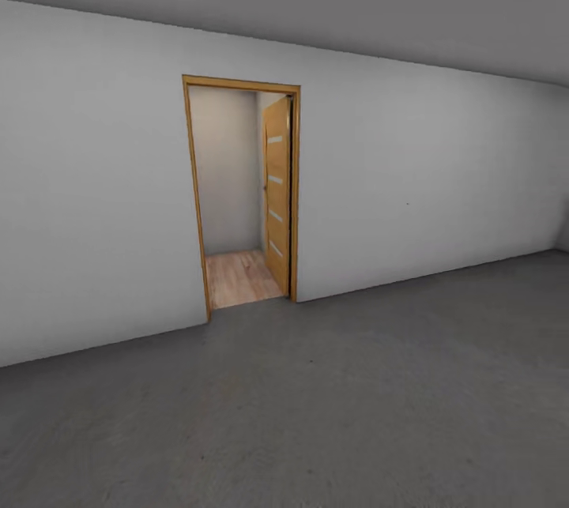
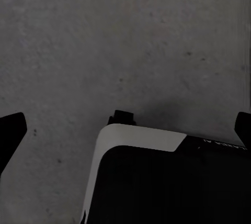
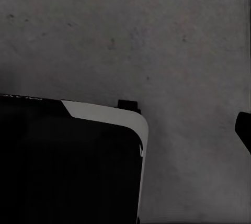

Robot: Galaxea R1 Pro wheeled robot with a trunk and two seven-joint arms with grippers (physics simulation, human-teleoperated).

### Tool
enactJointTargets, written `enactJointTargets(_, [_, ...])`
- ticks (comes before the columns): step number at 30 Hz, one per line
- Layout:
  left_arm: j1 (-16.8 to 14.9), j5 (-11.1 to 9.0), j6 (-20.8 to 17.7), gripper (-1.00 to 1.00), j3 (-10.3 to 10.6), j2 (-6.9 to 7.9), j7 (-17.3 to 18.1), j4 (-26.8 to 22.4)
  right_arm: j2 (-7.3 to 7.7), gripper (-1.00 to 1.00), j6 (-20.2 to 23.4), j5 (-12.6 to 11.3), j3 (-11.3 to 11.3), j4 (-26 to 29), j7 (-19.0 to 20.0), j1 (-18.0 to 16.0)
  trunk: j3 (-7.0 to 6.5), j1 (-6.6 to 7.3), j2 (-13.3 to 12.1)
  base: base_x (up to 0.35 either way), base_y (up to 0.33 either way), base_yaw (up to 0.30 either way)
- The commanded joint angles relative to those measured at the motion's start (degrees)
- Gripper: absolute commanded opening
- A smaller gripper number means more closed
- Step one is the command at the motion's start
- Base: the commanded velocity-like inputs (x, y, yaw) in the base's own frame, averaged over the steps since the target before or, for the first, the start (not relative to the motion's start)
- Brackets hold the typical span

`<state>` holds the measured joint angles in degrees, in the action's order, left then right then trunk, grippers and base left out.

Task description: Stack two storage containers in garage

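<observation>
under both wrists lay the floor [image 2: 125,41], rough dark grey concrete, with the black and white corner of the robot's base [image 2: 157,182] filling the near part of each wrist view. the left gripper [image 2: 125,124] had dark fingertips at the two far edges of its picture, standing wide apart with nothing between them. of the right gripper's fingers [image 3: 244,130] one dark tip showed at an edge, so whether that hand was apart or together i could not tell; nothing red showed near it. no container appeared in any view, so where the two containers sat could not be told from here.

further off, in the head view, bare concrete ran to a plain white wall [image 1: 427,176]. set in it was a wood-framed doorway [image 1: 241,192], its door [image 1: 276,200] swung inward, and past the sill a light plank hallway floor [image 1: 237,275].

by my reading the robot stood in the garage with empty hands, and the step in hand was the drive out for a container. to do it well: square the base to the opening first, aim for the middle of the frame, keep both arms tucked in, and favour the side away from the door leaf so nothing clips it
</observation>
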<state>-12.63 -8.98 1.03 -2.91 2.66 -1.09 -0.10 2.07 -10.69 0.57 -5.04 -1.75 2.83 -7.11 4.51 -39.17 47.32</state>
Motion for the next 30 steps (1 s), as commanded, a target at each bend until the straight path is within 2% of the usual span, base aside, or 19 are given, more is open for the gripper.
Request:
enactJointTargets(1, [-0.03,-0.25,0.11,1.00,-0.26,-0.01,-0.05,0.01,0.00,1.00,-0.31,0.04,-0.41,-0.19,0.07,-0.10,0.09,-0.01,0.07,0.000,0.000,-0.292])
enactJointTargets(12, [-0.03,-0.25,0.11,1.00,-0.26,-0.04,-0.05,0.01,-0.04,1.00,-0.30,0.04,-0.41,-0.19,0.03,-0.10,0.09,-0.01,0.07,0.021,0.000,-0.278])
enactJointTargets(30, [-0.03,-0.34,-0.05,1.00,-0.26,0.06,-0.04,0.01,0.03,1.00,-0.12,0.13,-0.50,-0.19,-0.31,-0.10,0.09,-0.01,0.07,0.294,0.000,-0.027])
